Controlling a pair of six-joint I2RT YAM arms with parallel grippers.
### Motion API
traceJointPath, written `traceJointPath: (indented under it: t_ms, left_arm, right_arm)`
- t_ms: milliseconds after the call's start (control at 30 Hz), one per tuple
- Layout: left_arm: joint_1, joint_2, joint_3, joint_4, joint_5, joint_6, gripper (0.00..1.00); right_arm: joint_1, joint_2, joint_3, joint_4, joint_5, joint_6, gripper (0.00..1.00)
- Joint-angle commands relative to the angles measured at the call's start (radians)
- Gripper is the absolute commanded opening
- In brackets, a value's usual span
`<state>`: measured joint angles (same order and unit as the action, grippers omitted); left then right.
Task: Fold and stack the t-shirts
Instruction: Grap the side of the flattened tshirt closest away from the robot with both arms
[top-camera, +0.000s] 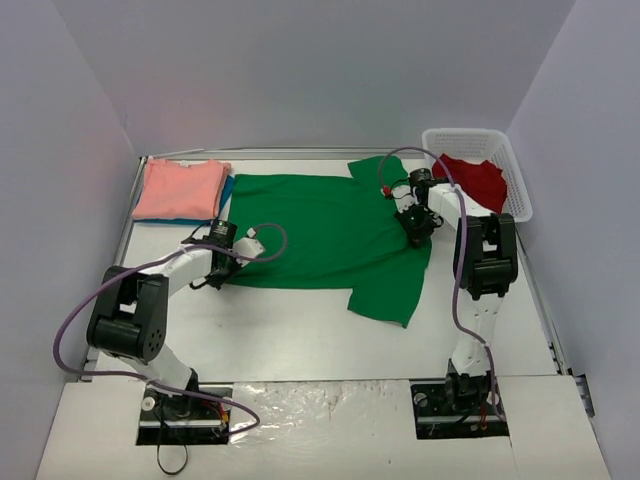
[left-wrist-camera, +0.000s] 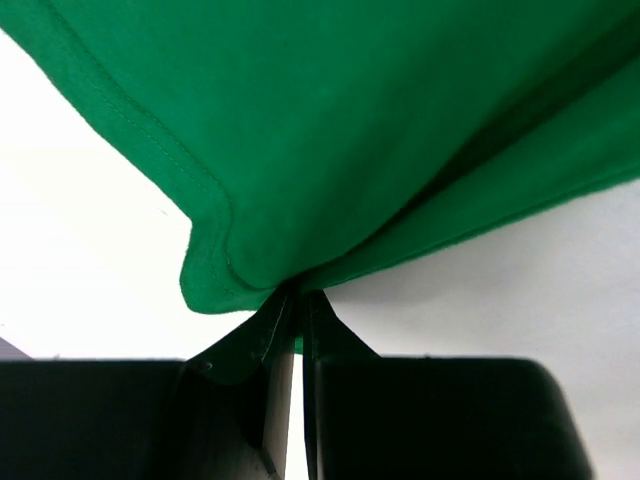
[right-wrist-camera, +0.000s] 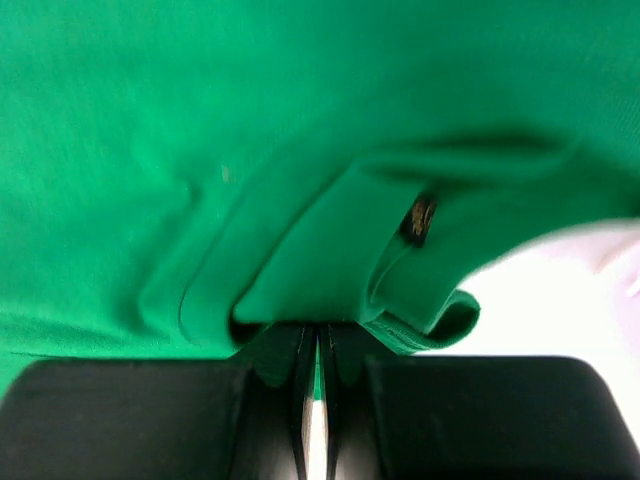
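A bright green t-shirt lies spread across the middle of the table. My left gripper is shut on its near-left hem corner. Over at the collar, my right gripper is pinched shut on a fold of the same green t-shirt, beside the neck label. A folded salmon-pink t-shirt rests on a teal-blue one at the back left. A red t-shirt lies in the basket.
The white mesh basket stands at the back right against the wall. Grey walls close in the table on three sides. Purple cables loop from both arms over the table.
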<state>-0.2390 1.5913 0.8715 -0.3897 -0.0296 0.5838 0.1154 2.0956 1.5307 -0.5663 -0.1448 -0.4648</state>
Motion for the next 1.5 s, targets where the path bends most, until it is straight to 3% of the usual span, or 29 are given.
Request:
traceJointPath:
  t_ms: [0, 167, 267, 367, 567, 700, 933, 1467]
  left_arm:
    - [0.013, 0.022, 0.055, 0.014, -0.056, -0.024, 0.02]
    - [0.024, 0.049, 0.112, -0.011, -0.056, -0.044, 0.02]
    - [0.024, 0.029, 0.113, -0.023, -0.052, -0.052, 0.02]
    - [0.024, -0.004, 0.11, -0.044, -0.033, -0.059, 0.02]
    - [0.024, -0.086, 0.092, -0.081, -0.004, -0.084, 0.02]
    - [0.024, -0.132, 0.073, -0.095, 0.003, -0.093, 0.02]
    - [0.023, -0.136, 0.096, -0.133, 0.025, -0.107, 0.02]
    - [0.021, -0.088, 0.121, -0.126, 0.005, -0.122, 0.02]
  right_arm:
    - [0.02, 0.069, 0.083, -0.044, 0.005, 0.009, 0.0]
    - [0.03, 0.069, 0.131, -0.081, -0.013, -0.006, 0.0]
    - [0.033, -0.021, 0.082, -0.089, -0.032, -0.031, 0.01]
    - [0.033, -0.136, 0.034, -0.122, -0.035, -0.072, 0.28]
    - [0.035, -0.397, -0.159, -0.19, -0.012, -0.207, 0.53]
    - [0.04, -0.544, -0.302, -0.262, -0.009, -0.325, 0.52]
    - [0.087, -0.603, -0.403, -0.452, -0.018, -0.433, 0.53]
    - [0.338, -0.576, -0.515, -0.415, -0.009, -0.377, 0.54]
